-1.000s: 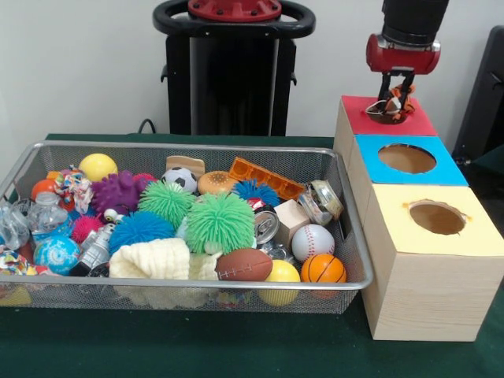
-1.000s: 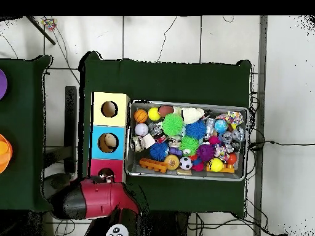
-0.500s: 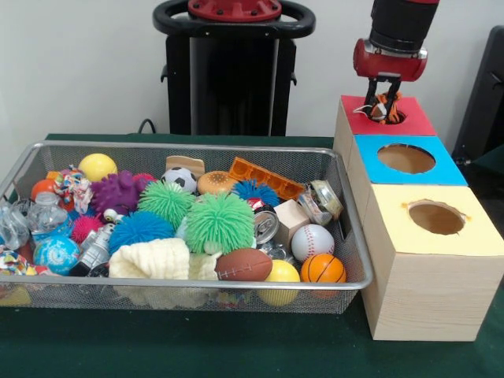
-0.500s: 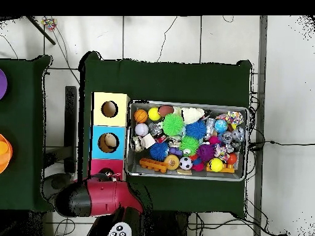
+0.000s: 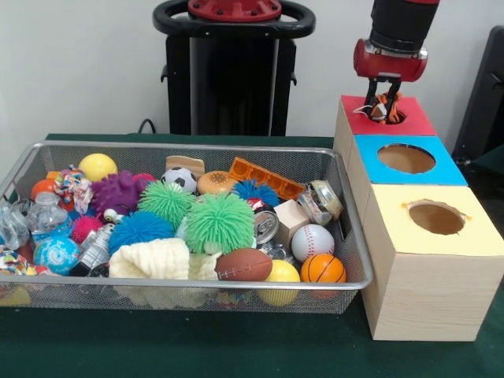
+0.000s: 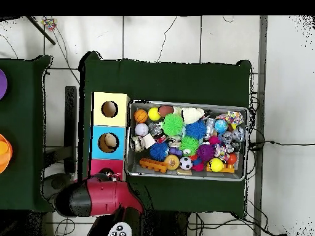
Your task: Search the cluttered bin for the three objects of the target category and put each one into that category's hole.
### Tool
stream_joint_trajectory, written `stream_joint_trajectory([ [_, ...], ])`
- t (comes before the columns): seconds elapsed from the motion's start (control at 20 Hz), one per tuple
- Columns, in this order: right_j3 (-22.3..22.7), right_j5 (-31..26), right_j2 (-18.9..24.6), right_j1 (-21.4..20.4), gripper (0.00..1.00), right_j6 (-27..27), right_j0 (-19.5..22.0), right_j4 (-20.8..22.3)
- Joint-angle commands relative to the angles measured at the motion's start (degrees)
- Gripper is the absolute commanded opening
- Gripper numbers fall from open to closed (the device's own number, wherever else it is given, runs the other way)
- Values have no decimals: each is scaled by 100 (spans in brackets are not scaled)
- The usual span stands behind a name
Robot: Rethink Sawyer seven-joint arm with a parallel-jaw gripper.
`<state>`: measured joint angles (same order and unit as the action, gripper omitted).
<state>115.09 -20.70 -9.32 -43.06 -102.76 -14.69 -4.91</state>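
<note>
Front view: claw (image 5: 383, 102) dangles orange toy (image 5: 381, 109) vertically.

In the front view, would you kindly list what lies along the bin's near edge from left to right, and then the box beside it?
Globe ball → cream knitted piece → brown football → yellow ball → basketball → yellow-topped box.

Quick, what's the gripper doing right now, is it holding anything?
Gripper: over the red box, with an orange, white and black toy between its fingers; whether it grips the toy cannot be told.
</note>
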Motion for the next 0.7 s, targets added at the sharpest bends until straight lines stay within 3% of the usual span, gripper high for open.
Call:
stream_joint_trajectory([
  [0.05, -238, 640, 119, 609, 0, -673, 438, 285],
  [0.7, 214, 658, 912, 424, 0, -658, 1006, 100],
])
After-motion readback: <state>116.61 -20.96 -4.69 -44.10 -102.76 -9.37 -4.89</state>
